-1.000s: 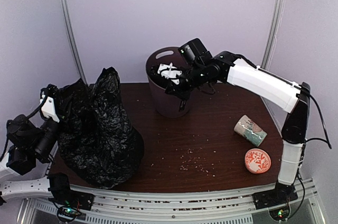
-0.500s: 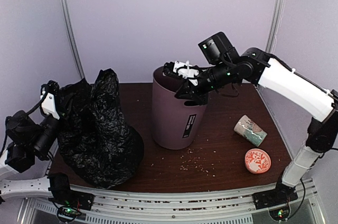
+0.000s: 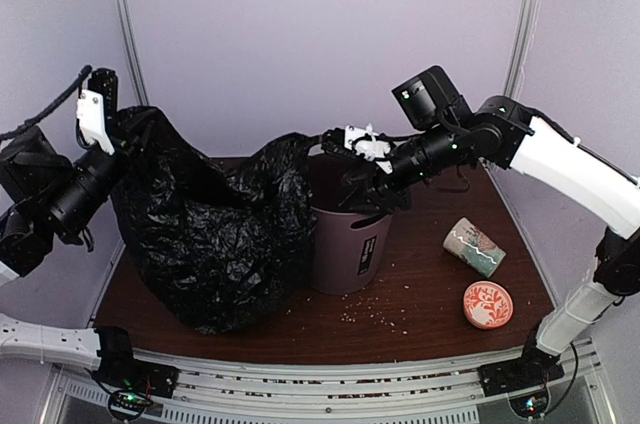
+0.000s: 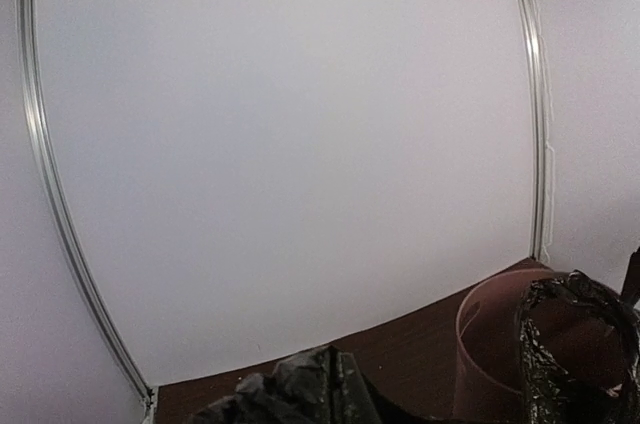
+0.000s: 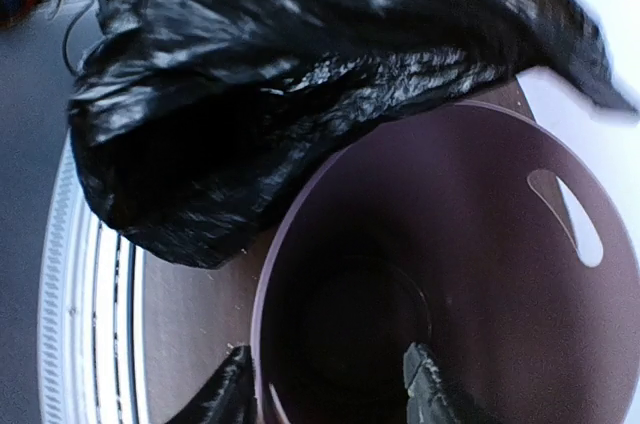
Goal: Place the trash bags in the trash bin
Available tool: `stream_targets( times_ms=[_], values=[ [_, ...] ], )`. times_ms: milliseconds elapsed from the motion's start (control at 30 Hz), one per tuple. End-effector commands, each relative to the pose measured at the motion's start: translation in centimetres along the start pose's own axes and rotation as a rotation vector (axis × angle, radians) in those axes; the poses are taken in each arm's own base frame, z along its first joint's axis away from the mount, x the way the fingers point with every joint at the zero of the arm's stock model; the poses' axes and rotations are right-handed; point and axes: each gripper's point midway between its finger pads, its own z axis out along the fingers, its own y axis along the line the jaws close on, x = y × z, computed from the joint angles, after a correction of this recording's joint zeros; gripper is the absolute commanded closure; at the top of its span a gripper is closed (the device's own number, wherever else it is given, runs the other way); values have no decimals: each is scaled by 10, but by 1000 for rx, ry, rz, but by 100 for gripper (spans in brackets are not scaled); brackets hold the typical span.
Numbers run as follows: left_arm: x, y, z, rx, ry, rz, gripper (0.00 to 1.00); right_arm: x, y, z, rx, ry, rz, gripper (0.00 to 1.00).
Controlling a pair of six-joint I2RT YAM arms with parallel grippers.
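Trash bag hangs stretched from the left gripper, which is pinched tight on its top corner high at the left. Its far end drapes over the left rim of the bin (mouth mostly uncovered). The bin stands mid-table, mouth up. Right gripper hovers at the rim, jaws apart, gripping nothing. The bag's bulk lies left of the bin, so it needs lifting above the rim, then carrying rightward and down.

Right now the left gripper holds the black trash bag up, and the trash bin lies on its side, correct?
No: the trash bin stands upright, as the top external view shows. The left gripper does hold the black trash bag up.
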Motion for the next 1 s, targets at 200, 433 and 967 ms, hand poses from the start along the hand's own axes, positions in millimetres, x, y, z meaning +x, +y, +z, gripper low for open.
stream_targets(
  times_ms=[200,433,967],
  values=[
    [-119,-7,22,43,-229,-73,100,-26,-36,-98,118,-269,118,31],
    [-184,-15,22,116,-412,-140,100,58,-116,-128,397,-381,343,27],
    [-296,-77,51,282,-719,-170,100,191,-159,-187,769,-533,603,28]
  ],
)
